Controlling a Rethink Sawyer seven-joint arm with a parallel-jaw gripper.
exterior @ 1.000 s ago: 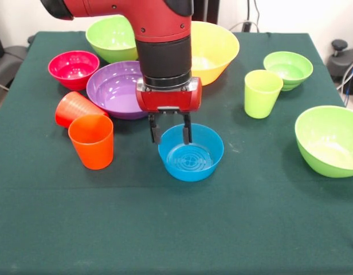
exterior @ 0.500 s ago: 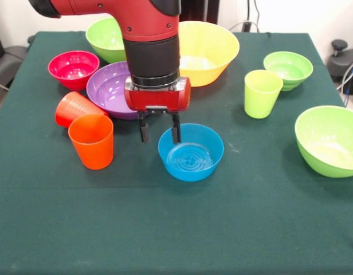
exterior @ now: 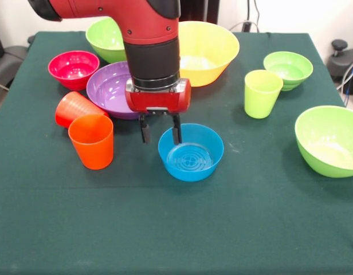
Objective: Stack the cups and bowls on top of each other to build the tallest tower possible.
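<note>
Nothing is sitting stacked yet, and the gripper (exterior: 160, 133) is hanging with jaws open around the blue bowl's (exterior: 191, 153) rim.

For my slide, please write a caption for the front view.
Sawyer's open end effector straddles the blue bowl rim, beside the upright orange cup.

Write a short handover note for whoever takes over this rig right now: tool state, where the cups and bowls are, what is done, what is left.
Tool: open, empty, fingers straddling the rim of the blue bowl.
Cups: orange cup upright; red cup on its side behind it; green cup upright.
Bowls: purple bowl, pink bowl, yellow bowl, three green bowls, all separate on the table.
Done: nothing stacked.
Left: the whole tower; the blue bowl looks like the first pick.
</note>
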